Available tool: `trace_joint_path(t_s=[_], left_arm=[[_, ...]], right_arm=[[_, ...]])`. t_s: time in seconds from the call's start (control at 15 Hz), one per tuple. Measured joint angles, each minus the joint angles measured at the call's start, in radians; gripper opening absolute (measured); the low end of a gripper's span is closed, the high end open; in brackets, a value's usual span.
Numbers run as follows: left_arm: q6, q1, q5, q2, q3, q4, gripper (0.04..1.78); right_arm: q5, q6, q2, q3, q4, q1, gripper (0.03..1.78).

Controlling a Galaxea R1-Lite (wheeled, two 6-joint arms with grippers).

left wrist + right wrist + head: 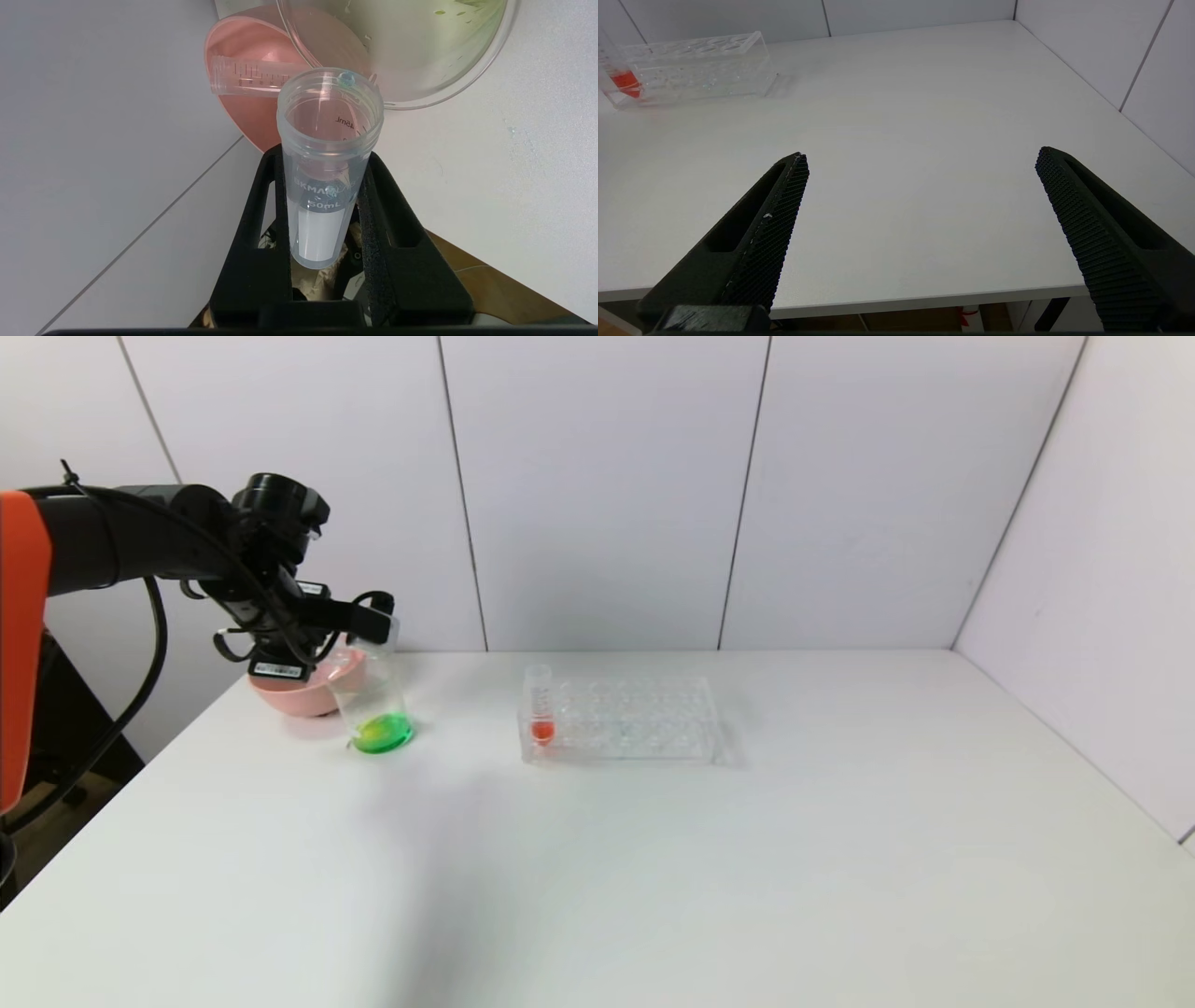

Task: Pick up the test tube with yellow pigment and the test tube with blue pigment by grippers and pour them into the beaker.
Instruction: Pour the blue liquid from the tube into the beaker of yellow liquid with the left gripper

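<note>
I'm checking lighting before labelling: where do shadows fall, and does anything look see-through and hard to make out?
Head view: soft shadow right of the rack. Left wrist view: the held tube and beaker are see-through, the bowl showing through.

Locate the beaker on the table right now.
In the head view the beaker stands far left on the table, green liquid in its bottom, just in front of the pink bowl and left of the rack, beneath the left gripper.

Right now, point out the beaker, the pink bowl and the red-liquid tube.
beaker (381, 733), head view: its base, holding green liquid.
pink bowl (303, 695), head view: its outer wall.
red-liquid tube (541, 730), head view: its red tip, standing in the rack.
</note>
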Motion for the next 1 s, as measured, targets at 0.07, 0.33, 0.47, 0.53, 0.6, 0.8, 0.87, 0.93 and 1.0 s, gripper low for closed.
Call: trace_joint_path(t_s=[0.07, 0.33, 0.47, 0.53, 0.6, 0.8, 0.87, 0.93, 1.0], left_arm=[[-0.001, 0.000, 0.000, -0.002, 0.000, 0.000, 0.44], [-0.019, 0.000, -0.006, -0.010, 0.000, 0.022, 0.44], [-0.064, 0.000, -0.030, -0.022, 0.001, 0.023, 0.44], [-0.109, 0.000, -0.051, -0.030, 0.004, 0.023, 0.44], [-0.170, 0.001, -0.087, -0.042, 0.008, 0.023, 0.44], [-0.411, 0.026, -0.236, -0.080, 0.021, 0.021, 0.44], [-0.507, 0.045, -0.297, -0.094, 0.027, 0.016, 0.44], [-0.609, 0.071, -0.367, -0.107, 0.033, 0.008, 0.44], [-0.716, 0.107, -0.457, -0.118, 0.040, -0.010, 0.44]], right_arm=[[0.000, 0.000, 0.000, 0.000, 0.000, 0.000, 1.77], [0.000, 0.000, 0.000, 0.000, 0.000, 0.000, 1.77], [0.000, 0.000, 0.000, 0.000, 0.000, 0.000, 1.77], [0.000, 0.000, 0.000, 0.000, 0.000, 0.000, 1.77], [0.000, 0.000, 0.000, 0.000, 0.000, 0.000, 1.77], [0.000, 0.000, 0.000, 0.000, 0.000, 0.000, 1.77], [0.000, 0.000, 0.000, 0.000, 0.000, 0.000, 1.77], [0.000, 0.000, 0.000, 0.000, 0.000, 0.000, 1.77], [0.000, 0.000, 0.000, 0.000, 0.000, 0.000, 1.77]])
